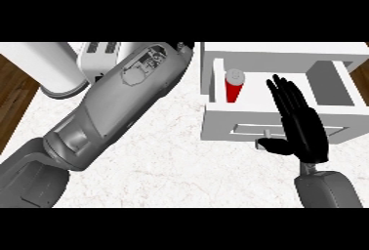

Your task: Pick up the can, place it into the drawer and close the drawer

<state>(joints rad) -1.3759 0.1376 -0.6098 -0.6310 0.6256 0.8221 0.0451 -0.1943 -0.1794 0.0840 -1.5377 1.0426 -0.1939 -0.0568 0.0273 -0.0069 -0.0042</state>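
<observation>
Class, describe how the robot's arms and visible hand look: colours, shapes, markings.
Left forearm: bulky grey shell in jointed segments, with a darker patterned panel near the wrist. Right forearm: grey, rounded. Right hand: glossy black, slender fingers and a thumb.

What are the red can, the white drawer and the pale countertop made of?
The red cylindrical can looks like metal: pale silvery lid, smooth painted side. The white open drawer looks like matt painted wood or plastic: flat, no grain. The white veined countertop looks like marble or an imitation.
</observation>
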